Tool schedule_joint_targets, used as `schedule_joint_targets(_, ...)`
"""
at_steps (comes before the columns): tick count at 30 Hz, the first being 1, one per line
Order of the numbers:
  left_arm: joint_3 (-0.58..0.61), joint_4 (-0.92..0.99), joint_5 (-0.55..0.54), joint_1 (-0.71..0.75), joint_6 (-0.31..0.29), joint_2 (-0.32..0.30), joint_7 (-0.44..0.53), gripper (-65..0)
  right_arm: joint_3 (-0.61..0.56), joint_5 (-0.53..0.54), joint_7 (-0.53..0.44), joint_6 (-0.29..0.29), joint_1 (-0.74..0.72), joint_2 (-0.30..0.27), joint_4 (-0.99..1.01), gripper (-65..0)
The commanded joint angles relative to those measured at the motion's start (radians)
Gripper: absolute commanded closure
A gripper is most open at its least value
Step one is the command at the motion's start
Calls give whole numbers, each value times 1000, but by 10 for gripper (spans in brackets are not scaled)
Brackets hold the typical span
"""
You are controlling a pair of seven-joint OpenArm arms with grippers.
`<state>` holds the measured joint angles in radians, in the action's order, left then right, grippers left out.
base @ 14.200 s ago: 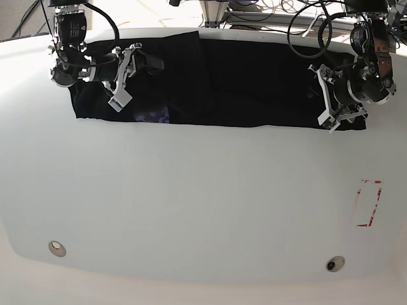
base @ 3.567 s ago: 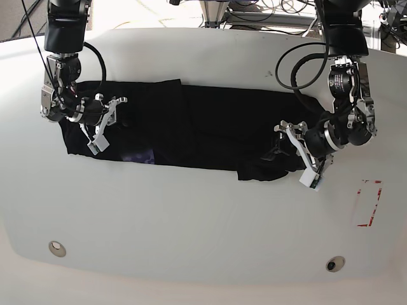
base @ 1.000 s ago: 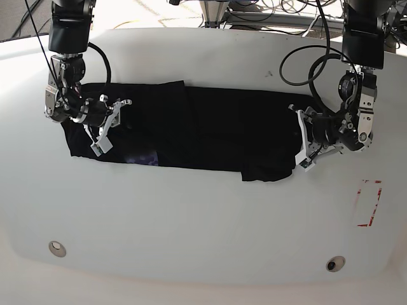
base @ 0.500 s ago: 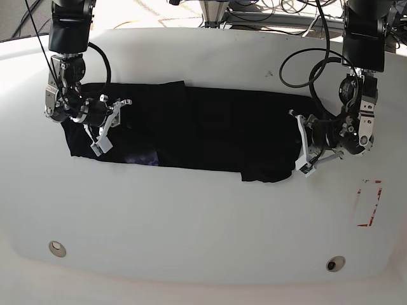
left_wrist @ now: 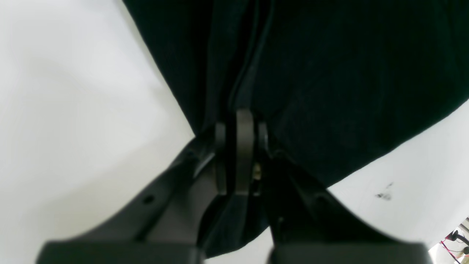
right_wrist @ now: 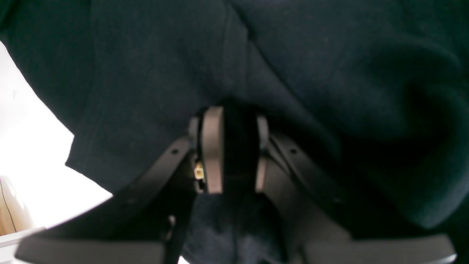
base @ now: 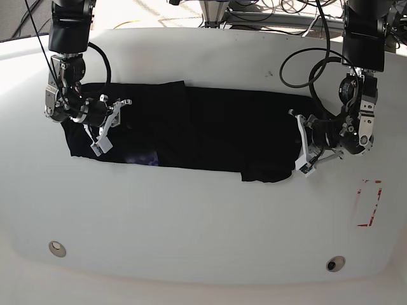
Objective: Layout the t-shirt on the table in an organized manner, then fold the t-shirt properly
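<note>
The black t-shirt [base: 210, 130] lies as a long flat band across the far half of the white table [base: 203, 222]. A faint purple print [base: 143, 157] shows at its front left edge, and a flap hangs forward at the front right. My left gripper [base: 300, 146] is at the shirt's right end. In the left wrist view it [left_wrist: 242, 121] is shut on a fold of the cloth [left_wrist: 348, 73]. My right gripper [base: 105, 124] is on the shirt's left end. In the right wrist view it [right_wrist: 236, 121] is shut on bunched cloth [right_wrist: 329, 73].
A red-outlined rectangle [base: 369, 203] is marked at the right of the table. Two round metal fittings [base: 57, 248] [base: 335, 264] sit near the front edge. Cables and stands [base: 254, 9] crowd the space behind the table's far edge.
Since 14 s ago the shirt has been drawn toward the front and its right end tucked in. Over the last second my left gripper has shifted only slightly; my right arm has not moved.
</note>
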<state>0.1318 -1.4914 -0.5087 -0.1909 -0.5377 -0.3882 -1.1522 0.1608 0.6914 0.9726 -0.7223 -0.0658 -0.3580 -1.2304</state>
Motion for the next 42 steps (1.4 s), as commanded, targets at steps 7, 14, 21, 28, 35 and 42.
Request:
schedule_joint_targets(7, -11, -84, -6, -15, 6, -8, 10, -10, -10, -92, 92, 24, 14, 4, 11, -130)
schedule_joint_targets(14, -8, -133, -8, -14, 112, 19, -1, -10, -10, -92, 92, 24, 14, 4, 11, -130)
schedule_joint_targets(21, -7, -139, -9, -14, 158, 102, -39, -10, -10, -92, 92, 24, 14, 4, 11, -130)
schedule_joint_targets(28, -4, -140, -5, -20, 159, 189, -42, -10, -10, -92, 92, 24, 14, 3, 11, -130)
schedule_joint_targets(35, -1, -137, -3, -22, 159, 283, -64, -11, -10, -92, 92, 24, 14, 1, 11, -130)
schedule_joint_targets(42, 78, -137, 0, -20, 159, 340, -64, -13, -10, -92, 92, 24, 13, -2, 11, -130)
